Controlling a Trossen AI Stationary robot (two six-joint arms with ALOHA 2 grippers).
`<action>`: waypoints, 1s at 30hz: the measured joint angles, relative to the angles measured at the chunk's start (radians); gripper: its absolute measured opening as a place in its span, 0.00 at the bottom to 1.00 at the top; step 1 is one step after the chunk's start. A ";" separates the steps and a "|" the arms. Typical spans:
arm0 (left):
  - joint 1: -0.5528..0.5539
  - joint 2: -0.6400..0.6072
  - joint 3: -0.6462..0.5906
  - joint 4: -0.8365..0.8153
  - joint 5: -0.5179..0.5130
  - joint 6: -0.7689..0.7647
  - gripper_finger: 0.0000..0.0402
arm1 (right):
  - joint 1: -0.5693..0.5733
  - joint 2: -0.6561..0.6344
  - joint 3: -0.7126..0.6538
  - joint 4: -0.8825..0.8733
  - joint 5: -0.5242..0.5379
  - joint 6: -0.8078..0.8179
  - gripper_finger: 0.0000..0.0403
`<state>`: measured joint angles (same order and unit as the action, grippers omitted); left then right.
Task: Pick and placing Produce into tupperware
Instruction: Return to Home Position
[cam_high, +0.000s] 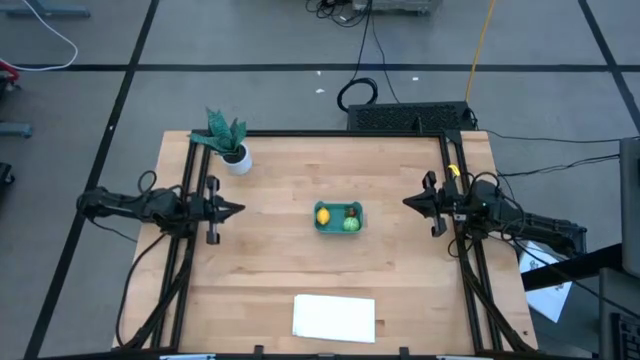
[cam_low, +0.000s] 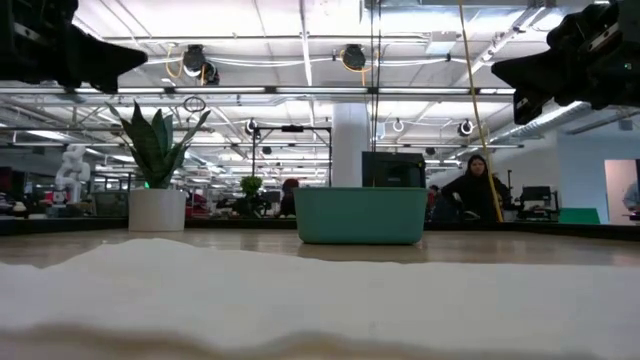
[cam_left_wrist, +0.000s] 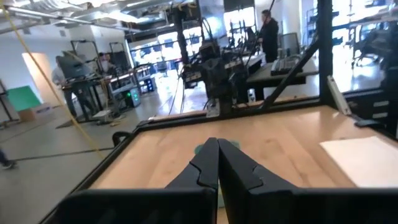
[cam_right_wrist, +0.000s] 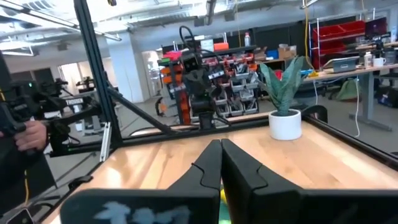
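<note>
White sheet (cam_high: 334, 317) fronts tupperware (cam_low: 360, 215), midway between both arms' closed jaws

The table (cam_high: 280, 200) holds a tub (cam_high: 339, 230), potted plant (cam_high: 236, 158), white sheet (cam_high: 334, 317).

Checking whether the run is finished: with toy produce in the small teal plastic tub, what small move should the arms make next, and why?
Probably just settle both arms into their rest pose. The small teal plastic tub holds the yellow toy lemon and round green toy; the left arm and right arm sit wide of it on either side, jaws shut on nothing.
</note>
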<state>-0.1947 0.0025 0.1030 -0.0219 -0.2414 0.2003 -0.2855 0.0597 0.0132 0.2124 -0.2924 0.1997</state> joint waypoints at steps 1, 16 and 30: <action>0.000 0.000 -0.008 0.002 -0.004 0.001 0.01 | 0.000 0.000 0.000 0.000 0.000 0.004 0.00; 0.000 0.000 -0.048 -0.023 -0.079 -0.035 0.01 | 0.093 0.000 0.000 0.008 0.044 -0.011 0.00; -0.013 0.005 -0.077 0.039 -0.069 -0.068 0.01 | 0.112 0.000 0.000 -0.027 0.083 -0.030 0.00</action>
<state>-0.2081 0.0077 0.0256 0.0173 -0.3105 0.1326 -0.1738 0.0601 0.0135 0.1857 -0.2096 0.1697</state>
